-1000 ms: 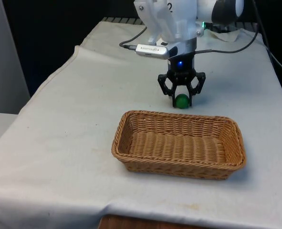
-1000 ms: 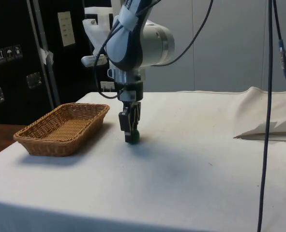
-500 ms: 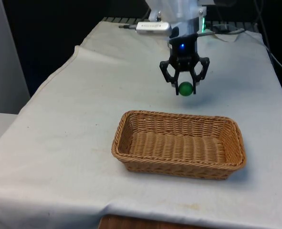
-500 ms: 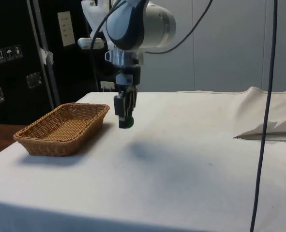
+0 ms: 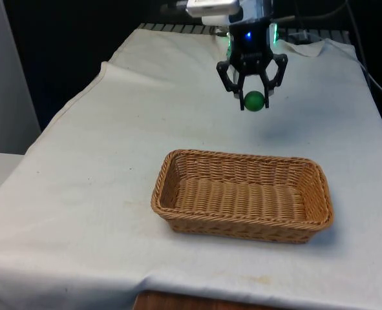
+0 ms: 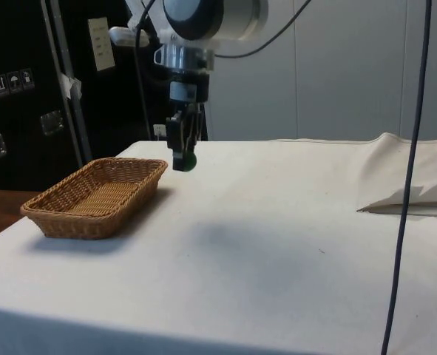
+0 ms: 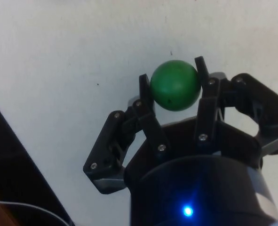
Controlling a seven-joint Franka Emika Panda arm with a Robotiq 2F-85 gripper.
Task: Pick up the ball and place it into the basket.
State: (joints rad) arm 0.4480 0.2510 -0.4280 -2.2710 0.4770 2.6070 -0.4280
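From the front, the hand (image 5: 254,98) pinches the green ball (image 5: 254,101) high beyond the basket (image 5: 242,223)'s far rim; from the side, ball (image 6: 186,160) hangs just past that rim; at the wrist, fingers (image 7: 202,77) clamp it above bare bench (image 7: 73,56).

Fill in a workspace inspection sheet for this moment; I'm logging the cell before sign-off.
Surface: white cloth over the table, wrinkled at the edges.
Job's things: green ball held in the air beyond the wicker basket; nothing in the basket.
Clutter: nothing seen.
Grippers: claw shut on the ball, raised above the cloth.
Cables: dark cables hang in the side view.
Surroundings: black curtains, dark cabinets, grey wall.
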